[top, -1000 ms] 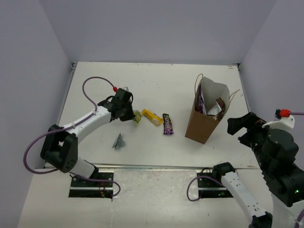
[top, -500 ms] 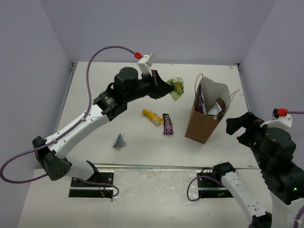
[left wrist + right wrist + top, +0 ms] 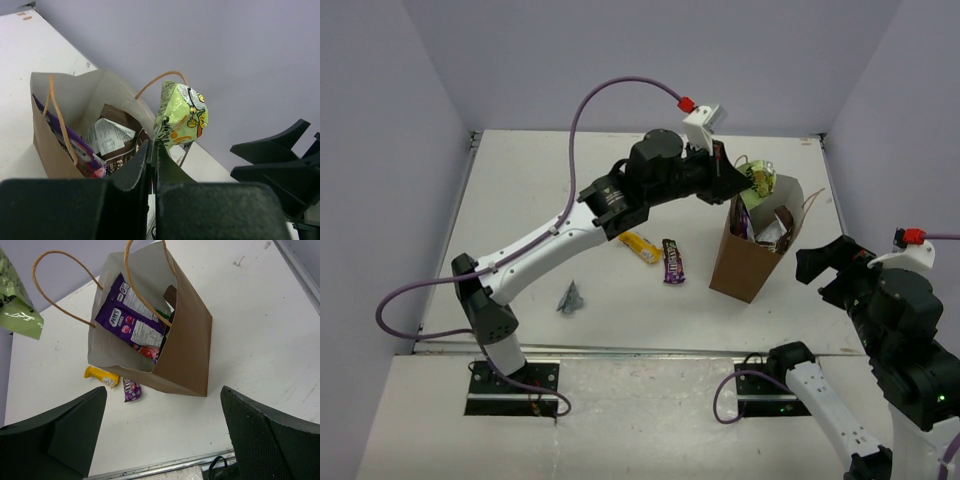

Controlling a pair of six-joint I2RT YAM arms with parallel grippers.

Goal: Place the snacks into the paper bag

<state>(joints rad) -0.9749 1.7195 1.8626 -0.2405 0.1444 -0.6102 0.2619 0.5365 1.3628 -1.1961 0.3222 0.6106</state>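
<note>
The table point(image 3: 540, 180) holds the paper bag point(image 3: 745, 265), standing up with snacks inside. The right jaws, beside it, gape wide and hold nothing. The left jaws pinch shut on a green snack packet point(image 3: 181, 115) up over the bag's open top. Next, I think, they should open and drop it in.

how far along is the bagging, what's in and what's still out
Done: the paper bag already holds several packets, including the purple Fox's pouch. In hand: the left jaws are shut on the green packet, held over the bag's mouth. Left: the yellow bar, purple bar and grey wrapper lie on the table.
</note>
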